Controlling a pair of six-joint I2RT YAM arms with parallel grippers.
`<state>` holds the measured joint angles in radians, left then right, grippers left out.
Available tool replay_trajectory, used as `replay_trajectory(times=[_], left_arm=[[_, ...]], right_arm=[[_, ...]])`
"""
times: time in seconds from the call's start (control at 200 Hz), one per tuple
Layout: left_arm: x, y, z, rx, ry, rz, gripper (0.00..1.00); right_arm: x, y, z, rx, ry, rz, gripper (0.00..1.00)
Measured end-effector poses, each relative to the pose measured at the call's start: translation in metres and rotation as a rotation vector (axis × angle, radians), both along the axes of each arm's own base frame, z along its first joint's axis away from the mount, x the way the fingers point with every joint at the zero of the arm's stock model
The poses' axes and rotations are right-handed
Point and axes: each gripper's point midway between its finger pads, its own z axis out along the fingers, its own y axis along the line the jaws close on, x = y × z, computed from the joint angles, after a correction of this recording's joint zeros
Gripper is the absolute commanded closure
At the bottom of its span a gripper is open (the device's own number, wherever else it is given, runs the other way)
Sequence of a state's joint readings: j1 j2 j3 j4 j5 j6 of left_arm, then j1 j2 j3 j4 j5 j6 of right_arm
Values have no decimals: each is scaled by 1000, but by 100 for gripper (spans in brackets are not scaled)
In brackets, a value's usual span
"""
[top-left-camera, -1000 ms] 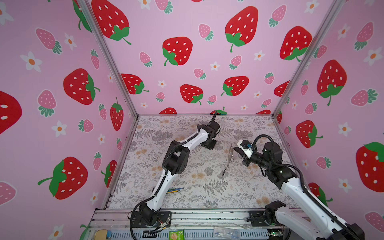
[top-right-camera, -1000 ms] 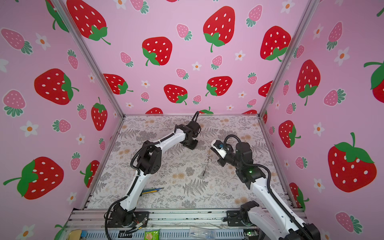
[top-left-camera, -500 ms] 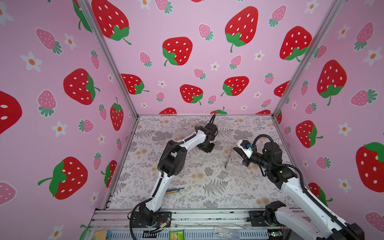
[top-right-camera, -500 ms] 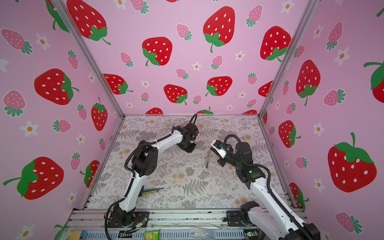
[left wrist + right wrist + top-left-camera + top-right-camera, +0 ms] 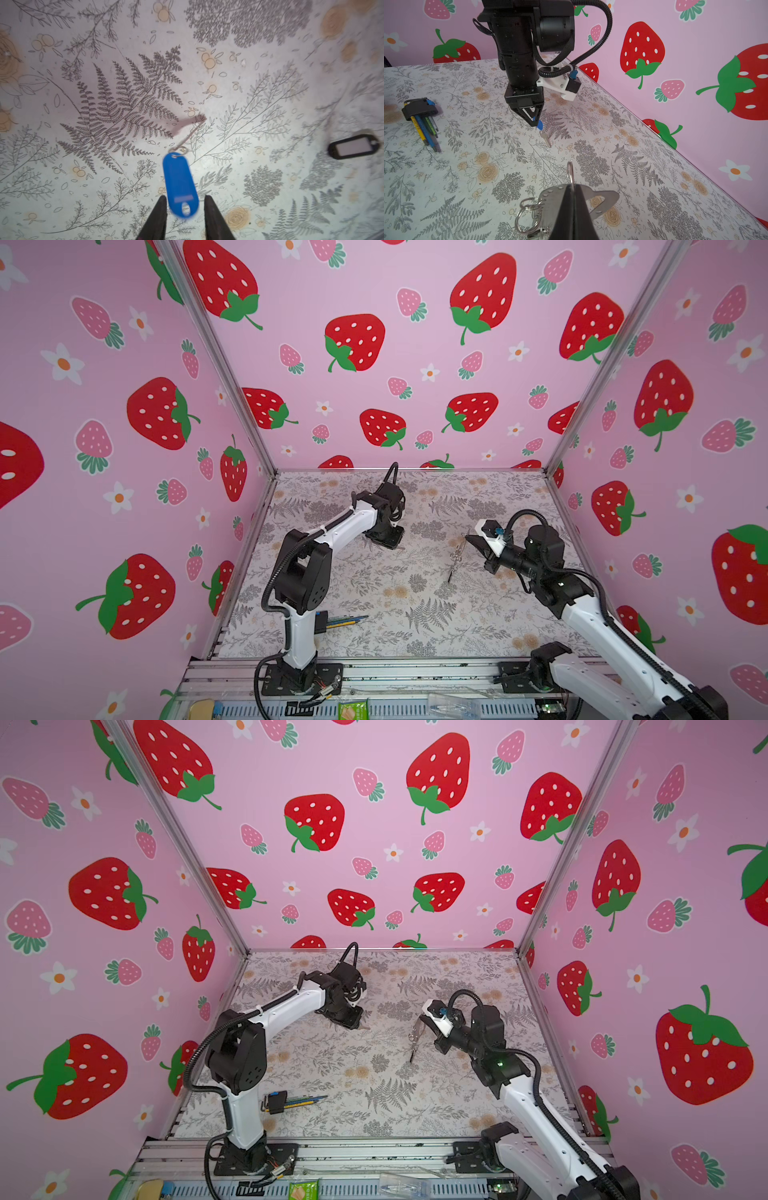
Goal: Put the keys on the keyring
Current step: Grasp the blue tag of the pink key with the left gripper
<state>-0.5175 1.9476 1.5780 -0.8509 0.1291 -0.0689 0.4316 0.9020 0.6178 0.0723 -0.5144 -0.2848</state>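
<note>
The flowery table (image 5: 415,614) has pink strawberry walls (image 5: 374,290) on three sides, and its middle is wide open. The hex-key bundle (image 5: 276,1101) lies near the front edge, by the left arm's base. The left gripper (image 5: 184,199) points down near the back. Its jaws sit a little apart around the blue tag key (image 5: 179,182), and it is not clear if they pinch it. The black-rimmed tag key (image 5: 351,147) hangs from the bunch in the right gripper. The right gripper (image 5: 572,187) is up off the table, with its jaws pressed together on the keyring (image 5: 602,199).

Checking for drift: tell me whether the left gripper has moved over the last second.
Yes. In a top view the left gripper has shifted left, away from the leafy half strawberry at the foot of the back wall.
</note>
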Motion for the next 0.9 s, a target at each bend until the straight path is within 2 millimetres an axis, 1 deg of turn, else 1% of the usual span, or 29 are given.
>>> replay_trajectory(times=[0.03,0.085,0.175,0.415,0.52,0.62,0.67,0.75,0.84,0.9], left_arm=[[0,-2,1,-13,1,3,63],[1,-3,1,-25,5,9,58],[2,-3,-5,-33,21,15,57],[7,1,-13,-26,31,29,57],[8,5,-20,2,36,43,59],[12,8,-27,5,39,67,58],[15,12,-28,-4,40,93,57],[21,22,-29,-18,56,162,57],[27,35,-28,-32,82,284,57],[29,38,-28,-47,101,365,57]], right_arm=[[0,0,0,1,1,1,100],[0,1,0,3,3,3,100],[-1,1,0,4,5,5,100],[-1,1,0,6,8,5,100],[-1,1,0,7,9,7,100],[-1,1,0,9,10,9,100],[-2,2,0,10,11,10,100],[0,3,-2,8,18,12,100],[2,4,-10,-1,41,13,100],[4,5,-14,-4,55,13,100]])
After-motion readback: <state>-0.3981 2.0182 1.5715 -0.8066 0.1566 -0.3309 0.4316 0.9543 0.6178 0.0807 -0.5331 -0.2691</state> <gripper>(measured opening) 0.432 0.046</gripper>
